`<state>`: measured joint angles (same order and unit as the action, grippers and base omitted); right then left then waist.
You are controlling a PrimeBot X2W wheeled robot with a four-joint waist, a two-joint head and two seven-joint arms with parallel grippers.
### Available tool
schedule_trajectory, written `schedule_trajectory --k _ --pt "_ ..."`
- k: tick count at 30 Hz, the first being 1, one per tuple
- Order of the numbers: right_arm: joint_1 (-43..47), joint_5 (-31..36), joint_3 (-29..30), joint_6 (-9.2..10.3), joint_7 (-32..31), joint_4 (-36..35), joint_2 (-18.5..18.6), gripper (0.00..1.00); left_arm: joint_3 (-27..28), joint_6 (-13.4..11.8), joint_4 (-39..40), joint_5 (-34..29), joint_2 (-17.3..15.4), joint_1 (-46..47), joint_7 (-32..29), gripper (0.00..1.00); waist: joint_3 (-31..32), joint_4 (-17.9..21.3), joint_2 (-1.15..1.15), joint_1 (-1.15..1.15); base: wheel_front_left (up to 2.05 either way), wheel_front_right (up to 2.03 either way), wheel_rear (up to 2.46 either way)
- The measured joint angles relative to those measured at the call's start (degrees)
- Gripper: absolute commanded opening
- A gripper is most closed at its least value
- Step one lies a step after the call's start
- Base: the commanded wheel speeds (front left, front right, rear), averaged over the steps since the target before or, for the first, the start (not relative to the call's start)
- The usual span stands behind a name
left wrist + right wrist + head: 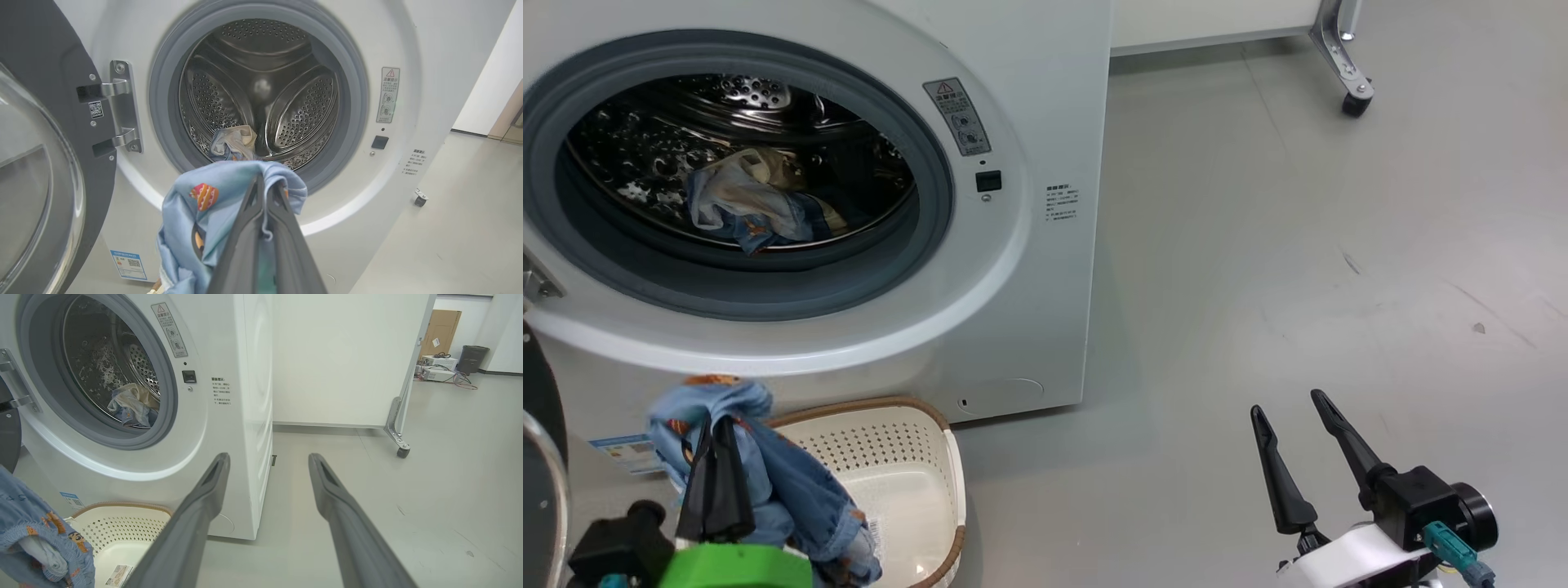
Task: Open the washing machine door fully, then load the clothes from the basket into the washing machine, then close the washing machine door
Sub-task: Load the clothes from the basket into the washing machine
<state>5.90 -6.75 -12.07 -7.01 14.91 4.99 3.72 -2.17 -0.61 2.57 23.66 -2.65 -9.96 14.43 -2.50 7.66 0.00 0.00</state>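
**Presently: one garment in the drum, one in the left jaws**

Head view: the washing machine (1045, 98) stands with its round mouth uncovered; the washing machine door (535, 392) shows as a dark rim at the left edge; a crumpled light-blue garment (743, 204) lies low in the steel drum (752, 94). The left jaws are closed on a second blue garment (792, 490), which drapes down both sides of the dark fingers (719, 482) just above the basket (931, 457); the basket sits on the floor (1298, 245) against the machine's front. The right jaws stand wide apart and empty, well to the right over bare floor.

Left wrist view: the pinched fabric bunches over the fingertips, below and in front of the grey gasket (163, 102); the door's metal hinge (124, 106) and bulging glass (32, 183) lie to the left, swung well away from the opening.

Right wrist view: the spread fingers (196, 514) frame the machine's corner; the basket's perforated wall and a barcode label (118, 575) show at lower left; whether more clothes remain inside it is hard to tell, since the hanging garment hides part of it.
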Motion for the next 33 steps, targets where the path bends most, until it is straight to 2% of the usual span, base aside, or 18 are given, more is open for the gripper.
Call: schedule_trajectory --k 7,19,33 --pt "-2.29 -0.41 -1.19 0.00 -0.01 -1.08 -0.26 1.00 2.55 -1.30 0.55 -0.11 -1.16 8.80 -1.93 0.00 -3.55 2.69 0.00 0.00 0.00 0.00 0.00" --pt "-5.23 -1.90 -2.04 0.00 0.00 -2.19 -1.09 1.00 9.20 -2.96 -2.16 -0.27 -9.46 23.63 -8.51 0.00 -11.63 8.54 0.00 0.00 0.00 0.00 0.00" --pt "-8.90 -4.49 -3.36 0.01 0.00 -4.00 -1.35 1.00 10.28 -2.96 -12.26 -1.54 -18.83 40.14 -16.35 0.00 -23.03 13.44 0.00 0.01 0.00 0.00 0.00"
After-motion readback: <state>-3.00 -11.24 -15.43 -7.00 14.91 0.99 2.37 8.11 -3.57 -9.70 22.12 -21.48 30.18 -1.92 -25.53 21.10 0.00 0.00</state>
